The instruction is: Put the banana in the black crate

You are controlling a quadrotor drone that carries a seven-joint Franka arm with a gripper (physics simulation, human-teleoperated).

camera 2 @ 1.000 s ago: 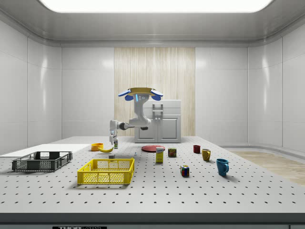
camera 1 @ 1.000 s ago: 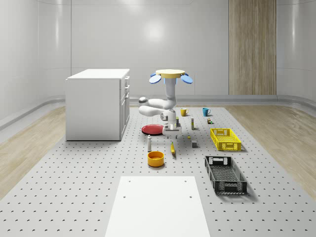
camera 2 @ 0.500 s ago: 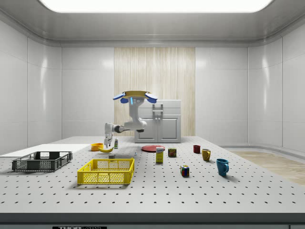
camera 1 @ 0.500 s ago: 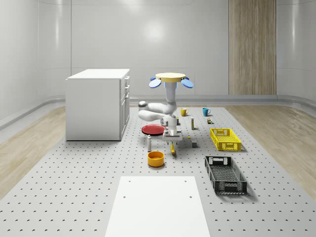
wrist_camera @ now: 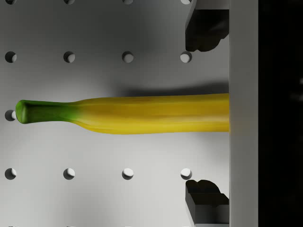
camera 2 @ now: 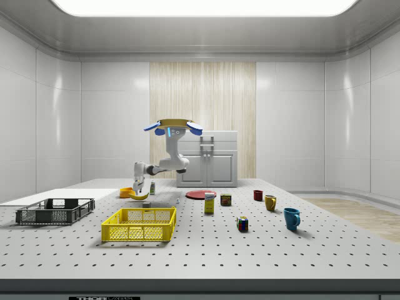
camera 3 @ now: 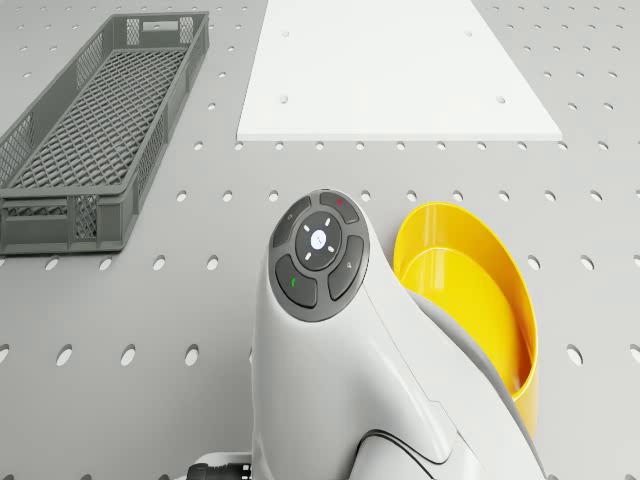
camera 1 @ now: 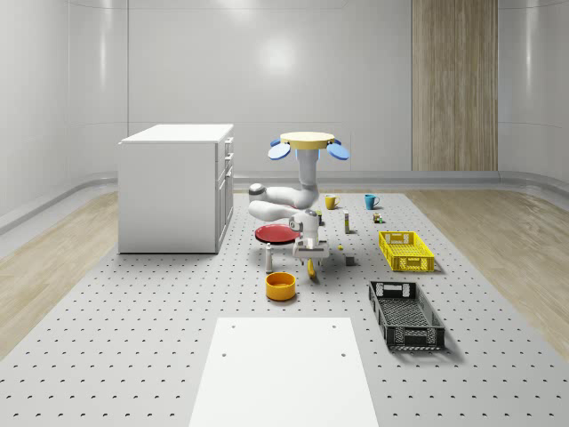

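Item: long yellow green-stemmed banana [wrist_camera: 128, 114], flat on perforated grey tabletop [wrist_camera: 94, 189], directly beneath hovering drone's tool [wrist_camera: 207, 116]; fingers [wrist_camera: 206, 28] apart, straddling its long axis crosswise. Black mesh crate [camera 1: 405, 312] well apart.

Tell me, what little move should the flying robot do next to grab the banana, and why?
Probably lower the gripper straight down, then close. In the wrist view the banana lies flat on the table, between the two open fingers, untouched. The drone hovers above the table near the orange bowl, and the black crate waits empty.
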